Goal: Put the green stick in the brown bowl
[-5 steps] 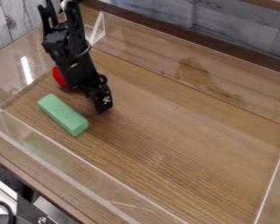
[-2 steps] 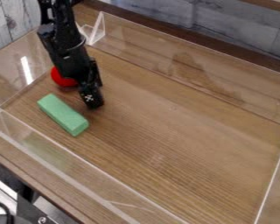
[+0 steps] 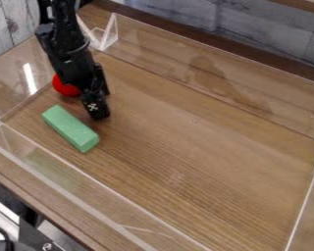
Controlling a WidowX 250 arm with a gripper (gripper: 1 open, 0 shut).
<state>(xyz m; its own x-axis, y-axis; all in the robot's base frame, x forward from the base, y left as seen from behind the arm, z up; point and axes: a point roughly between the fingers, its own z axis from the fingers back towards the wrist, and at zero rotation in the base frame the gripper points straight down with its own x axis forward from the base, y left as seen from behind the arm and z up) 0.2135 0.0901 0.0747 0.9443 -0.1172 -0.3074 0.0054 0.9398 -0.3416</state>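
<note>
Pre-grasp, we judge: gripper (image 3: 97, 104) low beside green block (image 3: 71, 128), which lies flat near the table's left edge; can't tell finger opening or grip; next, grasp the red ball

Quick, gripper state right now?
Black gripper: over the tabletop beside the flat light-green rectangular block, not holding it; open or closed, can't tell.
</note>
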